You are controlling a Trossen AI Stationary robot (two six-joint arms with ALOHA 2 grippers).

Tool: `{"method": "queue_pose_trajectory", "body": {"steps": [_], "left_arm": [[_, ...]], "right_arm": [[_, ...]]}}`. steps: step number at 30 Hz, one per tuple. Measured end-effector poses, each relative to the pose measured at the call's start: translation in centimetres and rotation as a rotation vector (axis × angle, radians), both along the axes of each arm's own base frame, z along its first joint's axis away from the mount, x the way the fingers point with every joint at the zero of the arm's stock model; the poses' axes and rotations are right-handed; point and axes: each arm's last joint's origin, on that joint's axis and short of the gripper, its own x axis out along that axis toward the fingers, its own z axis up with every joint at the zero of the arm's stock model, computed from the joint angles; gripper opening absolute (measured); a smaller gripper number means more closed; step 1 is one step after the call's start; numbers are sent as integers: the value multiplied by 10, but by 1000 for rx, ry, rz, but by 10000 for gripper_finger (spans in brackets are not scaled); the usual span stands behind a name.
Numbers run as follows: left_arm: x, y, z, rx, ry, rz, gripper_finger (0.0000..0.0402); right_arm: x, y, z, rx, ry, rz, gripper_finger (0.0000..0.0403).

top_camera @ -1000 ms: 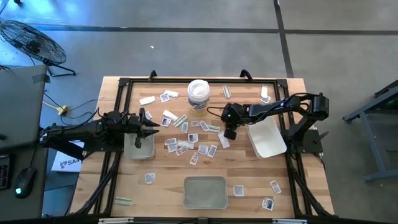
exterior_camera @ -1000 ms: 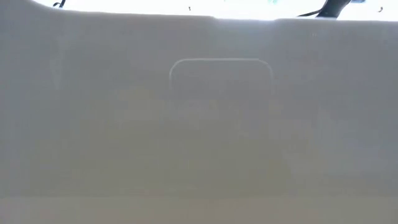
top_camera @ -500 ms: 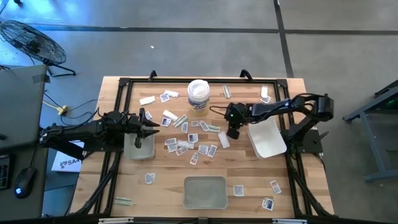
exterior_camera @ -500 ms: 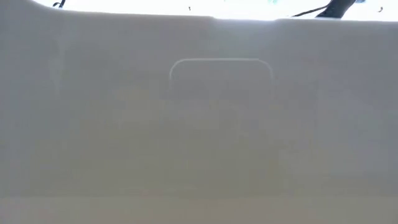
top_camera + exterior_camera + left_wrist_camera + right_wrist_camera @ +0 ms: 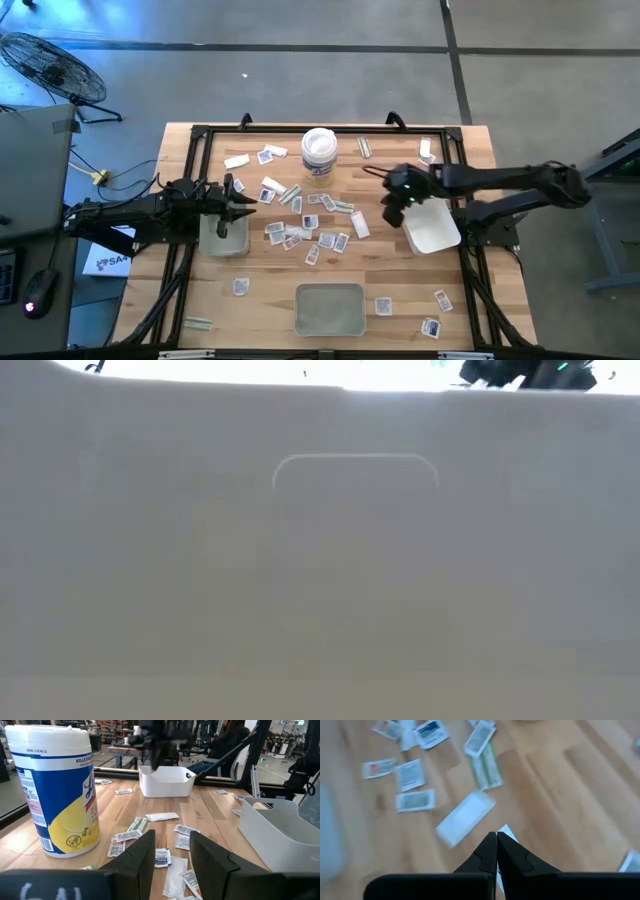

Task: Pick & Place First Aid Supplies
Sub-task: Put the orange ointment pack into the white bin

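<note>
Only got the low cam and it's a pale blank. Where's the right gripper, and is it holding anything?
Observer: Right gripper is at the white bin's rim, on the side facing the table's centre.
Operator: Holding?
Observer: Shut on a white packet. Its corner shows past the tips in the right wrist view.
Operator: Left arm?
Observer: Left gripper is open with nothing in it, by the left tray.
</note>
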Motion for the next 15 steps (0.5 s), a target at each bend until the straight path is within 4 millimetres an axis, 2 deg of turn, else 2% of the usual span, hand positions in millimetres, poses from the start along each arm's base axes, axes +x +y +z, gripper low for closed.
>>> {"method": "queue_pose_trajectory", "body": {"steps": [4,8,11,15], "left_arm": [[0,0,0,0,0,0,120],[0,0,0,0,0,0,120],[0,0,0,0,0,0,120],[0,0,0,0,0,0,120]], "right_arm": [[-24,16,8,57,57,-57,1],[-42,23,3,-7,209,-155,1],[-47,24,-3,-51,311,-233,1],[-41,22,-12,-87,375,-308,1]]}}
